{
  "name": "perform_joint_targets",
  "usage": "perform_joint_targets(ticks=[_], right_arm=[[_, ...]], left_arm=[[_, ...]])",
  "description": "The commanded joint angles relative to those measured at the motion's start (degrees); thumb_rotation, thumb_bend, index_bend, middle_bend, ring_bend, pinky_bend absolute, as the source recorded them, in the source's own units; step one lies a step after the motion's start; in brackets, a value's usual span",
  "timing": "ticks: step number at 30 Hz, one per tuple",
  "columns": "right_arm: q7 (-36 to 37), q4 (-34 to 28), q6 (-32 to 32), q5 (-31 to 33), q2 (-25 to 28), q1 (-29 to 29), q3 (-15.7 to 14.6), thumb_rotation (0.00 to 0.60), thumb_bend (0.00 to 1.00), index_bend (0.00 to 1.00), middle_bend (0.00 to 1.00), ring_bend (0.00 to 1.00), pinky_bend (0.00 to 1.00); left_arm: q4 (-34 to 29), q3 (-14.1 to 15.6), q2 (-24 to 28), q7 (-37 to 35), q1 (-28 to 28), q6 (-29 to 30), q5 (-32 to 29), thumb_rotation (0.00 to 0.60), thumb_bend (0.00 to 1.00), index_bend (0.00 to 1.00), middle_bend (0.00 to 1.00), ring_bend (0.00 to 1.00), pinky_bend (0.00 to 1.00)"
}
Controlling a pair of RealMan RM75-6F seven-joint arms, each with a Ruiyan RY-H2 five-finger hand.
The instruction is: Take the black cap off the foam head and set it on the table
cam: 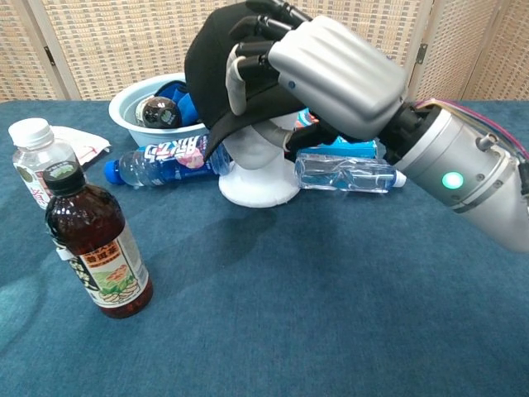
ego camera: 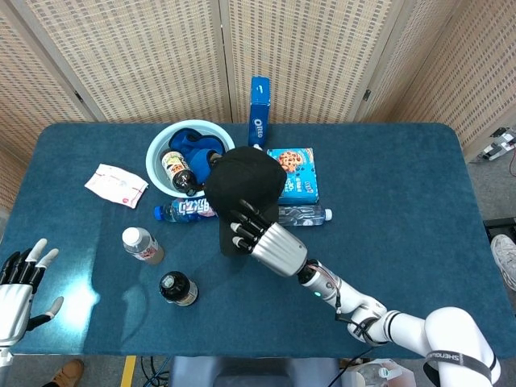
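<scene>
- Right hand (cam: 331, 74) has its fingers (cam: 240, 70) clamped on the black cap (cam: 211, 74), tilted up off the foam head (cam: 248, 161).
- Best now: lift clear, then swing toward bare worktop (cam: 331, 314) (mind the bottles).
- Only the head view shows the left hand (ego camera: 18, 278), fingers apart, idle.

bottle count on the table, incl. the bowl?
5. White-capped bottle and dark tea bottle front left; blue-label bottle lying by the bowl; clear bottle lying right of the foam head; one in bowl. Others may be hidden.
</scene>
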Motion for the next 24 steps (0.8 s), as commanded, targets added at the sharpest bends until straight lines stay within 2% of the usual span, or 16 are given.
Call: perform_joint_targets(ticks=[1,12,24], right_arm=[[0.2,0.0,0.3,0.5,-0.1,0.8,0.9,0.6,0.5,0.74,0.37,0.15,0.0],[-0.7,-0.4,1.4,2.6,-0.8,2.9,4.1,0.6,0.5,0.77,0.39,0.16,0.0],[-2.0,0.4,-0.9,5.8,-0.8,7.4,8.5,0.6,0.5,0.77,0.39,0.17,0.0]], left_arm=[[-0.1,0.0,0.0,0.0,0.0,0.0,0.0,0.6,0.24,0.13,0.0,0.0,0.0],[0.0,0.0,0.0,-0.1,-0.1,0.1,0.0,0.6,0.24,0.13,0.0,0.0,0.0],[0.2,0.2,0.0,-0.3,0.1,0.1,0.0,0.6,0.24,0.13,0.0,0.0,0.0]])
